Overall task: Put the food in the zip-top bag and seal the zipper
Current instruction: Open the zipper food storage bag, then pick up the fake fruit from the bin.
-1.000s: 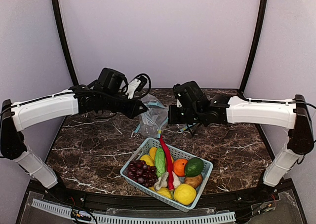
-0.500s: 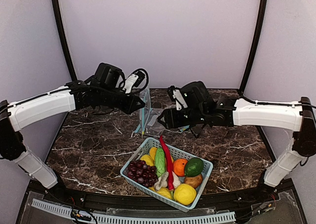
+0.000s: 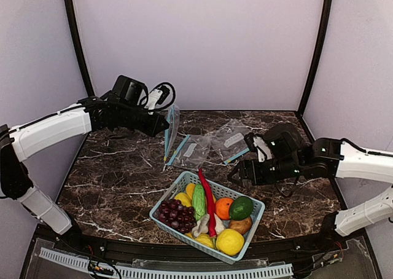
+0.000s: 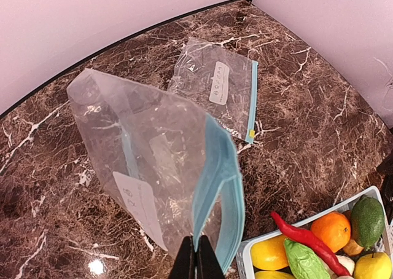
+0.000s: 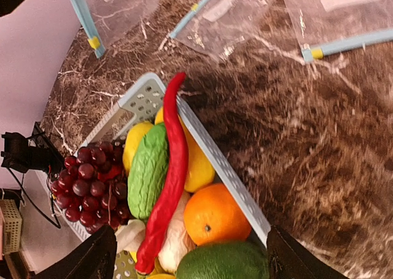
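Observation:
My left gripper [image 3: 164,126] is shut on the light blue zipper [image 4: 212,180] of a clear zip-top bag [image 4: 141,150], which hangs above the table's back left. Its two zipper strips stand slightly apart. The orange [image 3: 223,208], dark green avocado [image 3: 241,208] and bumpy light green gourd [image 3: 199,200] lie in the pale blue basket [image 3: 174,187]. My right gripper [image 3: 236,173] is open and holds nothing. It hovers over the basket's far right rim, just above the orange [image 5: 215,216] and avocado [image 5: 224,262].
Two more clear bags [image 3: 193,149] [image 3: 230,137] lie flat on the marble behind the basket. The basket also holds a long red chili [image 3: 209,199], purple grapes [image 3: 173,214], a yellow lemon [image 3: 229,241] and other pieces.
My right gripper opened, let go of the bag and swung right and down toward the basket. My left gripper lifted the bag and drew it back to the left.

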`<state>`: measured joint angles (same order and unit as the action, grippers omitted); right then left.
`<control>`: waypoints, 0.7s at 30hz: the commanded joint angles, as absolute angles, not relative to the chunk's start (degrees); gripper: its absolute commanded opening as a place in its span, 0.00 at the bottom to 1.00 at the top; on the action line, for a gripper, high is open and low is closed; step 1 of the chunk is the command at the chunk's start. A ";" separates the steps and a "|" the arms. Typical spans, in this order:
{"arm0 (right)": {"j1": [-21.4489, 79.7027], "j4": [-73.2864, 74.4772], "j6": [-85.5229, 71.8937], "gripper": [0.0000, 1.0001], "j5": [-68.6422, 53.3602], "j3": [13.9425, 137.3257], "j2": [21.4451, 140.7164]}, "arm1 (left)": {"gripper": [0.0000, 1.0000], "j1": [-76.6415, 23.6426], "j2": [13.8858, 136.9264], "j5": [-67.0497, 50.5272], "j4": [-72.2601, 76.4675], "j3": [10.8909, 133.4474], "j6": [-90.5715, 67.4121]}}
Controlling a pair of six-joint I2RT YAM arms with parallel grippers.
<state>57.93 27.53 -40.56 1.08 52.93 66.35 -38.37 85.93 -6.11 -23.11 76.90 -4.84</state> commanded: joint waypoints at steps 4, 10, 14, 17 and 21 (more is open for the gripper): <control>62.77 34.31 -59.07 0.83 2.74 47.13 61.91 | 0.01 -37.81 86.78 -5.75 -24.83 78.27 -4.41; 66.64 38.85 -64.91 0.87 4.99 48.22 65.21 | 0.01 -37.79 86.44 -5.60 -24.59 78.02 -4.54; 67.36 38.26 -66.27 0.87 4.90 48.53 67.79 | 0.01 -37.74 86.50 -5.84 -24.52 77.96 -4.69; 67.89 38.32 -66.98 0.87 5.20 49.26 69.77 | 0.01 -37.79 86.46 -5.80 -24.54 77.96 -4.69; 68.19 37.18 -67.69 0.88 4.88 49.51 71.67 | 0.01 -37.78 86.43 -5.80 -24.53 77.96 -4.74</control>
